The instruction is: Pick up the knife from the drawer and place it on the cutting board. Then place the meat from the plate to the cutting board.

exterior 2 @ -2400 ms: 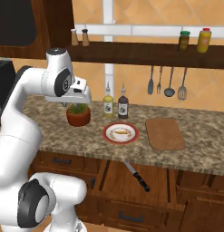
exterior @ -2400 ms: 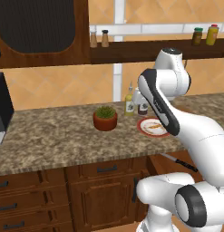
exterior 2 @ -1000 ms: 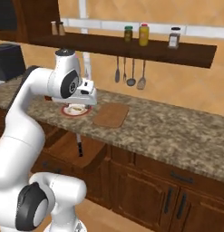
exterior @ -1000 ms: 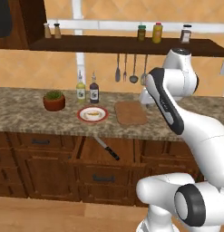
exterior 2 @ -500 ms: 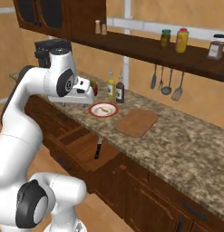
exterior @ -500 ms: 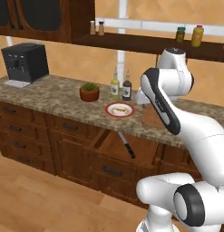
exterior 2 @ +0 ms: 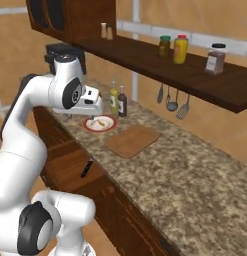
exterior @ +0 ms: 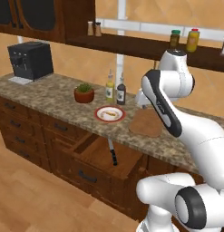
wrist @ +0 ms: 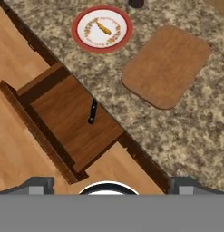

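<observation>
Room: simulated kitchen with a speckled granite counter (wrist: 131,118), brown wooden cabinets and a dark wall shelf (exterior 2: 160,62) carrying jars.
Gripper: the two-finger gripper (exterior 2: 97,106) hangs high above the counter's front edge, facing down; its jaws are apart.
Drawer: the wide shallow brown wooden drawer (wrist: 63,108) stands pulled out below the gripper, under the counter edge.
Knife: the slim kitchen knife with black handle and thin grey blade (wrist: 92,111) lies flat on the drawer floor, well under the gripper, untouched.
Cutting board: the flat reddish-brown rectangular wooden board (wrist: 168,65) lies bare on the counter beyond the gripper.
Plate: the round white plate with a red rim (wrist: 102,29) sits near the board, apart from it.
Meat: the small orange-tan piece (wrist: 103,28) rests on the plate.
Nearby: two bottles (exterior: 115,89), a terracotta plant pot (exterior: 84,94) and a black coffee machine (exterior: 31,60) stand along the counter.
</observation>
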Tool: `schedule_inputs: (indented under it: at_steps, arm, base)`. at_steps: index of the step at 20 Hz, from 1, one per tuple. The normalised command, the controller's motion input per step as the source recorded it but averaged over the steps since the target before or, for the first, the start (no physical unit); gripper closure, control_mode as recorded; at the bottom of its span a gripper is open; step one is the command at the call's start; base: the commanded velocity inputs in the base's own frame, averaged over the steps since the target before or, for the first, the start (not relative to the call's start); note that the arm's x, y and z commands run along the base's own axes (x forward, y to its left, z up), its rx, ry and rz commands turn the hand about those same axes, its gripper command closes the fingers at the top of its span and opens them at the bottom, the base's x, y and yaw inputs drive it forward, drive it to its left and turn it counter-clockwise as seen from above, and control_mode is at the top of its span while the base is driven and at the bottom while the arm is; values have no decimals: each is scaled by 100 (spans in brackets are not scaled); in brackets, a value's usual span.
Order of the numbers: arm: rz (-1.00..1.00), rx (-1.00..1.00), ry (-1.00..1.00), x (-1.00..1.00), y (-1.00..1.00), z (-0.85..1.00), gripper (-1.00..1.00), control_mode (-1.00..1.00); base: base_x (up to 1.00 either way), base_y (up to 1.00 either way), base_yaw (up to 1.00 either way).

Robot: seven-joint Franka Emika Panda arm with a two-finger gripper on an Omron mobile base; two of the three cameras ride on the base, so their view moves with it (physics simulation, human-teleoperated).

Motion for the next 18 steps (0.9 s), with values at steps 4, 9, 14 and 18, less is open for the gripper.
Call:
schedule_inputs:
  at_steps: [4, 9, 14, 18]
  arm:
    - [0, 0, 0, 0, 0, 0, -100, 100]
    - [0, 0, 0, 0, 0, 0, -100, 100]
    - [0, 0, 0, 0, 0, 0, -100, 100]
    - [0, 0, 0, 0, 0, 0, -100, 100]
  base:
    - [36, -62, 34]
    - [25, -29, 34]
    - [55, -1, 40]
    - [90, -5, 38]
